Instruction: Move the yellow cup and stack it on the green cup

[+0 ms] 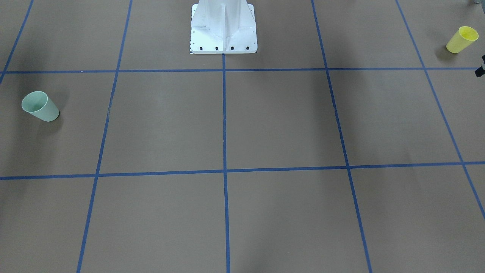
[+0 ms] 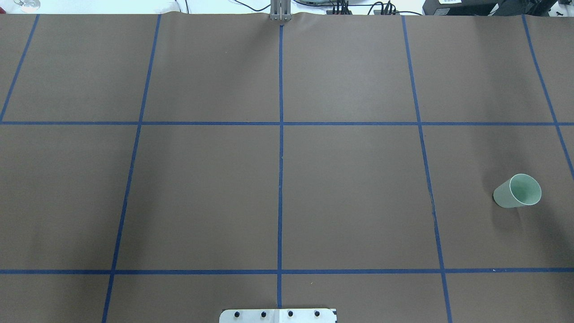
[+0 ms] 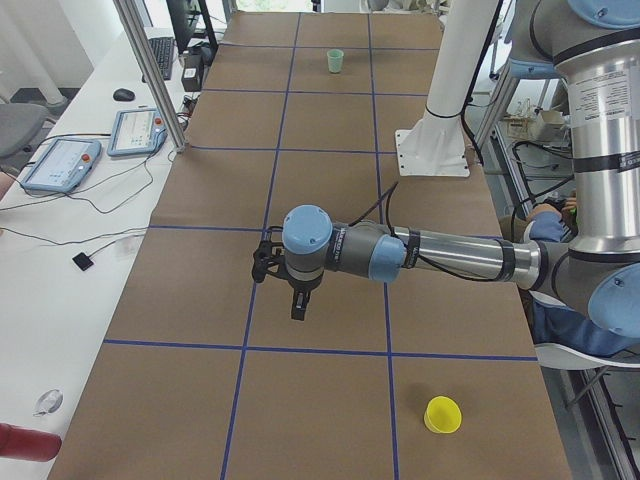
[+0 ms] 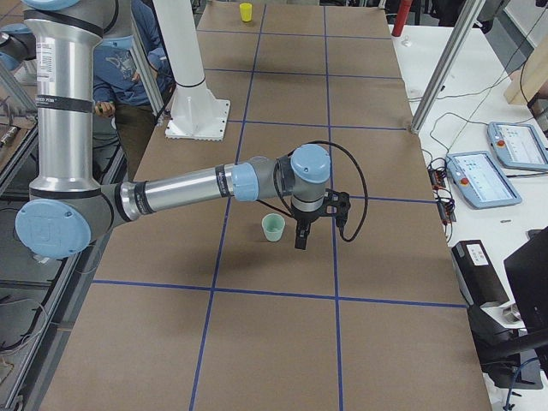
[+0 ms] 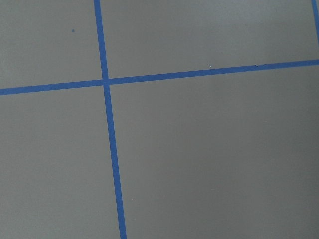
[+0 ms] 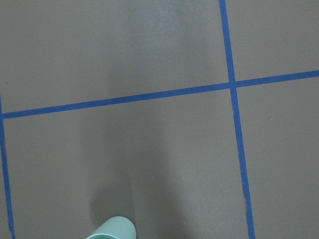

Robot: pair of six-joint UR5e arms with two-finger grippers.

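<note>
The task looks barely begun. The yellow cup [image 1: 461, 39] stands upright, mouth up, on the bench [image 2: 202, 188] at the end on the robot's left, toward 2 o'clock in the front-facing view. It is outside the overhead view. The green cup [image 2: 517, 191] stands upright at the opposite end, between 3 and 4 o'clock in the overhead view. The two cups are well apart, with several squares of blue tape lines [image 2: 280, 134] between them, and nothing touches either one.

In the left side view the left tool [image 3: 297, 305] hangs over the bench pointing down. The yellow cup sits toward 5 o'clock of it, clearly apart. In the right side view the right tool [image 4: 301, 235] hangs pointing down just at 3 o'clock of the green cup, without visible contact. The right wrist camera catches only the green cup's rim at its 6 o'clock edge, and the left wrist camera shows only bare bench and tape. Both tools show only in these side views, and their fingers are apart.

Every step seems left to do: reach the yellow cup, grip it, carry it the length of the bench and seat it on the green cup.
</note>
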